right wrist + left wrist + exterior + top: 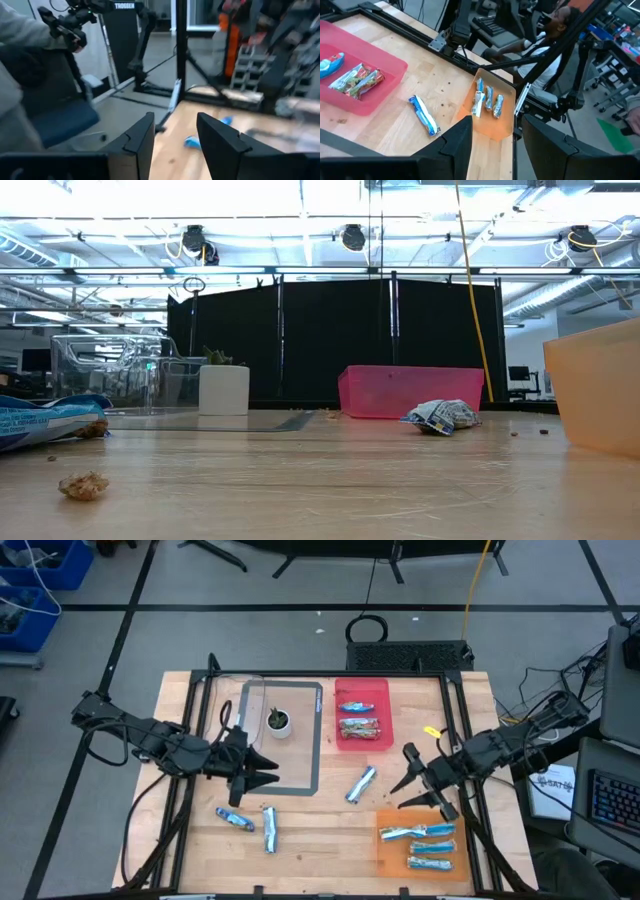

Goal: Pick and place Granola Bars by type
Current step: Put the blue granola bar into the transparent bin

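While both end effectors — left point(262, 772), right point(418, 780) — hang spread and empty, a loose blue bar point(361, 783) lies between them.

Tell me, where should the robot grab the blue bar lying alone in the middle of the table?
Across the middle of the blue bar, from straight above. It lies flat and slanted on the bare wood, with nothing touching it, so fingers can drop on either long side. The crinkled ends are thin and would likely slip. The right gripper hangs part open, high above the table.
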{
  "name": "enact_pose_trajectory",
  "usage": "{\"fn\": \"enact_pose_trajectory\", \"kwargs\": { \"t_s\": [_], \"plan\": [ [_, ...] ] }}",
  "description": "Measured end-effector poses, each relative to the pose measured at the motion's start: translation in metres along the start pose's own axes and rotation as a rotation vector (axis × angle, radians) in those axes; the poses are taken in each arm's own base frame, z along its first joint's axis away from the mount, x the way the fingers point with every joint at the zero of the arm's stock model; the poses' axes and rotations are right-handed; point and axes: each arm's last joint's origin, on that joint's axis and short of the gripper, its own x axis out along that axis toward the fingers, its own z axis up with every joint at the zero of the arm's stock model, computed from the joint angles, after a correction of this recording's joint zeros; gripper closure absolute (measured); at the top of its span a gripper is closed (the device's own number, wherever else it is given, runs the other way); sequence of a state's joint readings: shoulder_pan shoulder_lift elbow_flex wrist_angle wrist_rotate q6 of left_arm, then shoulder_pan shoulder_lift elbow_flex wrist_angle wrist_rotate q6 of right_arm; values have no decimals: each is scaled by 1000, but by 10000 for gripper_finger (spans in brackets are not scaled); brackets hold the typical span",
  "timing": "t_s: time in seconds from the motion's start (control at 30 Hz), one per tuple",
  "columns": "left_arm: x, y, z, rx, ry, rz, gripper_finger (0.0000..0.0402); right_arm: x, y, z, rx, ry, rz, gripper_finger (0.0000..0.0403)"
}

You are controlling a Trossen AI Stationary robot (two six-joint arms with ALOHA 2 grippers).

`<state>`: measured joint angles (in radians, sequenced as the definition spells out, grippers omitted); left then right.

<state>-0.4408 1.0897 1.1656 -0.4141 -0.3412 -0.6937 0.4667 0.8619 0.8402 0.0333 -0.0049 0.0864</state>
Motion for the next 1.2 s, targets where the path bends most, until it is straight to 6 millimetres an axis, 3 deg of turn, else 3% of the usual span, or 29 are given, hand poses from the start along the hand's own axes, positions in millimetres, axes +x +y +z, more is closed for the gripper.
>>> {"fn": "enact_pose_trajectory", "kwargs": {
  "t_s": [0.2,0.43,0.73,1.0,1.2],
  "plan": [
    [0,0,0,-48,0,1,227,0,-10,1,-109,-3,-46,236],
    [0,0,0,-69,0,1,227,-4,-22,4,-133,74,-6,178],
    [0,1,0,-60,-17,21,227,-22,-36,41,-236,277,-122,100],
    [0,1,0,-44,-17,24,227,-26,-52,79,-330,502,-162,87],
    [0,1,1,-43,-17,24,227,-20,-70,78,-360,691,-188,87]
  ]
}}
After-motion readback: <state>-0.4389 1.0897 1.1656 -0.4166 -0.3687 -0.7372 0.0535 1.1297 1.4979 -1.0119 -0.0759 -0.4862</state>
